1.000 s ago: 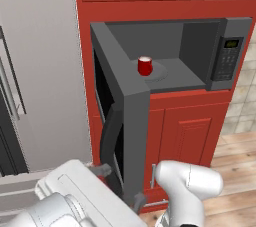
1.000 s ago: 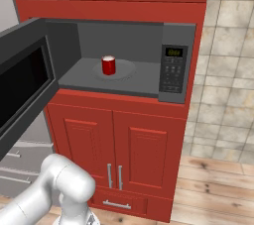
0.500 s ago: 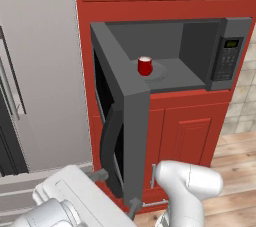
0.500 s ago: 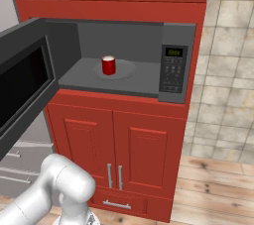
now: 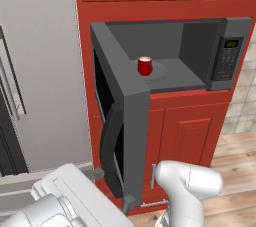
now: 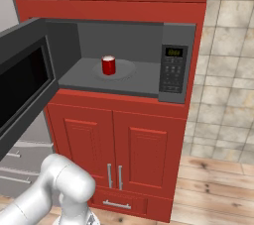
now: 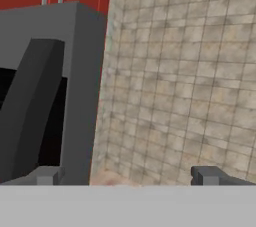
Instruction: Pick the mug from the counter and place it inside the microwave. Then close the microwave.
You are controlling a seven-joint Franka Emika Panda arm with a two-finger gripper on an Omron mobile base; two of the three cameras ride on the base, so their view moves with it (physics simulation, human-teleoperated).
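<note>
Looking over the arm from the left base view, you see the mug [image 5: 144, 65] standing upright on the round turntable inside the microwave [image 5: 200, 78], well above and beyond the claw [image 5: 114, 187]. The claw sits low at the near edge of the swung-open door [image 5: 131, 136], by the bottom of its curved black handle [image 5: 109, 143], one finger tip [image 5: 129, 203] showing just under the door's lower corner. Your arm is folded low, white elbow [image 5: 189, 181] bulging at the lower right. The keypad panel [image 5: 226, 60] carries a small green display, too small to read.

From the right base view, the mug [image 6: 108, 65] rests left of centre in the open cavity, apart from the walls. The door [image 6: 22, 80] stands wide to the left, toward you. The display on the panel [image 6: 173, 68] glows green, digits illegible. The arm's white elbow [image 6: 67, 185] shows bottom left, in front of the red cabinet doors [image 6: 116, 152].

In the hand view, your claw [image 7: 127, 175] is spread wide with nothing between the tips: one finger tip [image 7: 46, 175] lies against the grey door [image 7: 82, 86] beside the handle [image 7: 27, 106], the other [image 7: 210, 175] hangs free before the tiled wall [image 7: 190, 81].
</note>
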